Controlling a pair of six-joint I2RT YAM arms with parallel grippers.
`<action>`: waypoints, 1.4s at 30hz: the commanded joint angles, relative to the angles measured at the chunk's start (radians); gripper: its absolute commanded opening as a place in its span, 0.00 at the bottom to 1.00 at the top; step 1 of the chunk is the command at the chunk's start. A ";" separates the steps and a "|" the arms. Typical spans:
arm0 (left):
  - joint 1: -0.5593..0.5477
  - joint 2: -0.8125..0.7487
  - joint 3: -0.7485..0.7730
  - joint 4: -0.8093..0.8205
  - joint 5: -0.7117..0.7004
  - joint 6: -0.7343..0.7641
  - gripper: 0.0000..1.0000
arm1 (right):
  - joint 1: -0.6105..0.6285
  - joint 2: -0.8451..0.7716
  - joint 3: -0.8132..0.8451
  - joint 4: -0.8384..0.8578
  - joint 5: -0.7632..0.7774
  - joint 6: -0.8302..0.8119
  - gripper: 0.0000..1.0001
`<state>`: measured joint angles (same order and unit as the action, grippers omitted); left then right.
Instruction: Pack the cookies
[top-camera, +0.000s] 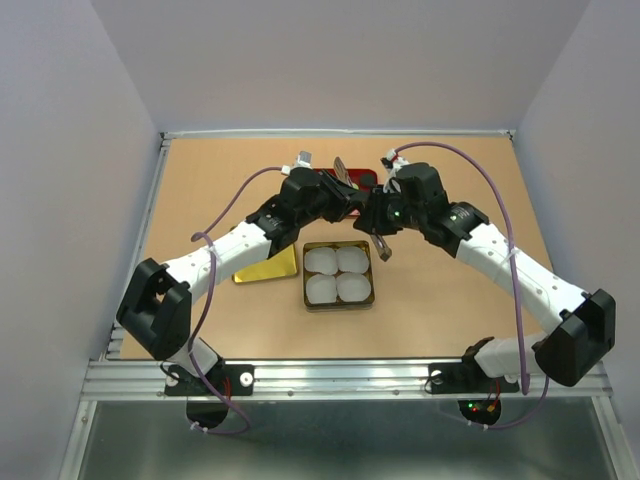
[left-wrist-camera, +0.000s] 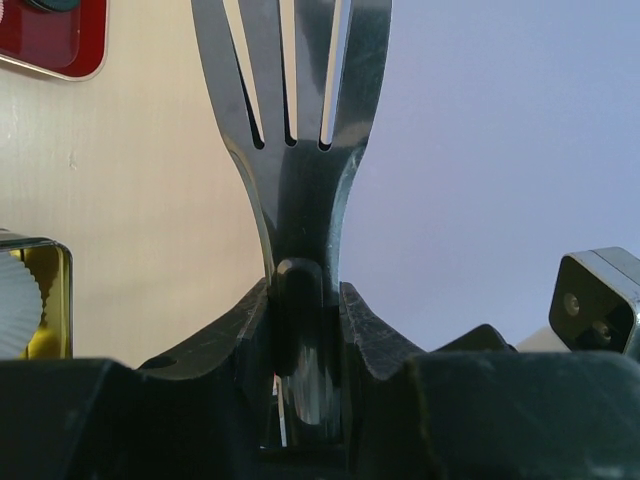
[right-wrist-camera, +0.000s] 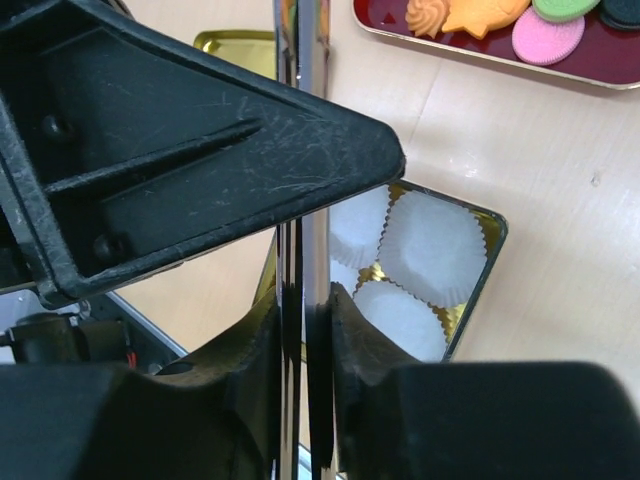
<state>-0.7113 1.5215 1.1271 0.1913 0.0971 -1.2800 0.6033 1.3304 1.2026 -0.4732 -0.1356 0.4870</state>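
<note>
The left gripper (left-wrist-camera: 300, 300) is clamped tight on the handle of a pair of metal tongs (left-wrist-camera: 290, 120), whose slotted head points up and away from the wrist. The right gripper (right-wrist-camera: 305, 320) is closed narrowly on the same tongs, seen edge-on. From above, their lower end hangs down just beyond the far right corner of the tin.

In the top view the two grippers meet nearly nose to nose over the middle of the desk (top-camera: 200, 190), just past the tin. A scratched black housing (right-wrist-camera: 180, 150) fills the upper left of the right wrist view.

The open gold tin (top-camera: 338, 306) lies below and nearer the arm bases. It holds four white paper cups (top-camera: 338, 274), two by two, and none of them shows a cookie inside. Its gold lid (top-camera: 268, 268) lies flat just to its left.

The cookies (right-wrist-camera: 548, 35) are in the red tray (right-wrist-camera: 620, 58) on the far side of the grippers. Pink, green, orange and dark pieces sit close together there, well apart from the tin.
</note>
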 joint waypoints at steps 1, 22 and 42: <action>0.004 -0.040 0.010 0.040 0.004 0.013 0.24 | -0.005 0.001 -0.003 0.025 0.030 -0.008 0.20; 0.091 -0.313 -0.030 -0.361 -0.314 0.254 0.86 | -0.004 0.145 0.161 -0.071 0.179 0.018 0.11; 0.348 -0.609 -0.188 -0.547 -0.390 0.689 0.91 | -0.034 0.380 0.276 -0.202 0.278 -0.036 0.49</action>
<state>-0.3794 0.9218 0.9821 -0.3527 -0.3061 -0.6559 0.5766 1.6855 1.4090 -0.6708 0.1135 0.4732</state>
